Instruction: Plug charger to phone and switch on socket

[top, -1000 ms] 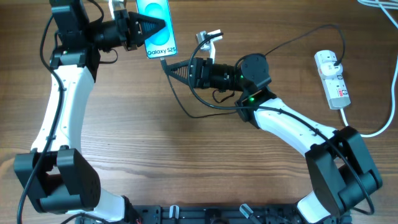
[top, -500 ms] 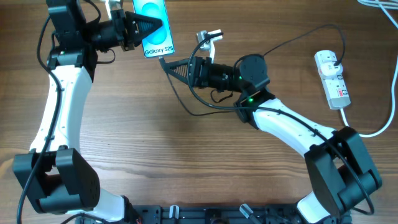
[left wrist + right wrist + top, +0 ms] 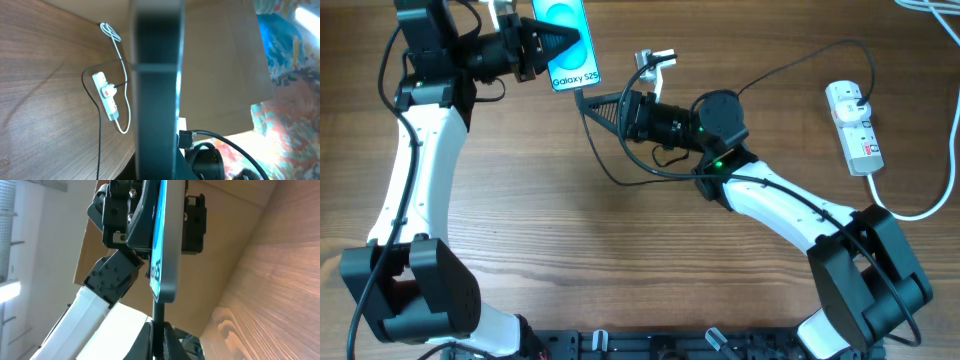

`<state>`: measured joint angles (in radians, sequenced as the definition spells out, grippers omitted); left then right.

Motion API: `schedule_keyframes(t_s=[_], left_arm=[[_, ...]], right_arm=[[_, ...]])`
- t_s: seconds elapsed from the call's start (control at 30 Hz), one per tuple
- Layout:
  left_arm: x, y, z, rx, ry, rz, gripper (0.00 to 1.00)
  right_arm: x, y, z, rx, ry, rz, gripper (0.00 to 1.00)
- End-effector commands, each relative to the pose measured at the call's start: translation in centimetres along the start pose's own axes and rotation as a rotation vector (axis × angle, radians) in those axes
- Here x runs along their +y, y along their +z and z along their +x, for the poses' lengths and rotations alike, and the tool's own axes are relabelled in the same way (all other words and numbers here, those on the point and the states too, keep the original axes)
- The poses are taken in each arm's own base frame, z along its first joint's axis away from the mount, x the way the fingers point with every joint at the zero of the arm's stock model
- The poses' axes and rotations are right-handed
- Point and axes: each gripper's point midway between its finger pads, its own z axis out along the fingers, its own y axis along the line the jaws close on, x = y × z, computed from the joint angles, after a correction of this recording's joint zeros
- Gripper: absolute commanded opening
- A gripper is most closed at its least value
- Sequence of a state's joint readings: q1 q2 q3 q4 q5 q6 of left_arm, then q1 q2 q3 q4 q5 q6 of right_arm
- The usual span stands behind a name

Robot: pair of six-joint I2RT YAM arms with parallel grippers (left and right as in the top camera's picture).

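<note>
The left gripper (image 3: 575, 40) is closed on the phone (image 3: 576, 78) and holds it in the air a little left of the middle of the table (image 3: 520, 230), with the teal screen facing up and the white band toward the right arm. The right gripper (image 3: 590, 100) is pinched narrow on the plug end of the charger (image 3: 158, 311). In the right wrist view the plug meets the bottom edge of the phone, but I cannot tell if it is fully inside. The socket (image 3: 855, 125) lies far to the right, well apart from both grippers.
</note>
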<state>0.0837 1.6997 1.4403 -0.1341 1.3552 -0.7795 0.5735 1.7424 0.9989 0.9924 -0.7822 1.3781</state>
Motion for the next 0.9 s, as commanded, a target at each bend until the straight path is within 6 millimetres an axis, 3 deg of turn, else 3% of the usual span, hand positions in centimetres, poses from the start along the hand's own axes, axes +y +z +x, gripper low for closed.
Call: schedule_keyframes(t_s=[0.0,0.17,0.37,0.4,0.43,0.47,0.5,0.63,0.73,0.8,0.87], left_arm=[[-3.8,0.4,3.9,0.194,0.049,0.162,0.04],[-4.1,1.5,4.7,0.223,0.078,0.177,0.04],[-4.2,1.8,4.9,0.227,0.101,0.181,0.04],[-4.2,1.8,4.9,0.225,0.108,0.180,0.04],[-4.1,1.8,4.8,0.219,0.108,0.174,0.04],[-4.0,1.9,4.7,0.213,0.121,0.171,0.04],[-4.0,1.9,4.6,0.209,0.130,0.169,0.04],[-3.3,2.1,3.9,0.167,0.131,0.128,0.04],[-3.0,2.2,3.5,0.144,0.131,0.104,0.04],[-2.9,2.2,3.4,0.141,0.131,0.101,0.04],[-2.7,2.2,3.5,0.141,0.111,0.095,0.04]], right_arm=[[0.8,-1.4,-4.3,-0.153,-0.083,0.006,0.04],[2.0,-1.9,-5.3,-0.165,-0.094,-0.030,0.04],[2.2,-1.9,-5.1,-0.149,-0.108,-0.036,0.05],[2.3,-1.8,-4.3,-0.104,-0.119,-0.044,0.34],[2.4,-1.7,-3.3,-0.046,-0.162,-0.052,0.71],[2.5,-1.7,-2.3,0.013,-0.203,-0.063,0.84],[2.6,-1.8,-1.4,0.062,-0.230,-0.073,0.86],[2.8,-2.3,1.7,0.241,-0.244,-0.113,0.80],[2.9,-2.6,2.9,0.308,-0.244,-0.127,0.63],[2.9,-2.6,2.9,0.310,-0.244,-0.128,0.46],[2.9,-2.5,2.8,0.301,-0.244,-0.126,0.39]])
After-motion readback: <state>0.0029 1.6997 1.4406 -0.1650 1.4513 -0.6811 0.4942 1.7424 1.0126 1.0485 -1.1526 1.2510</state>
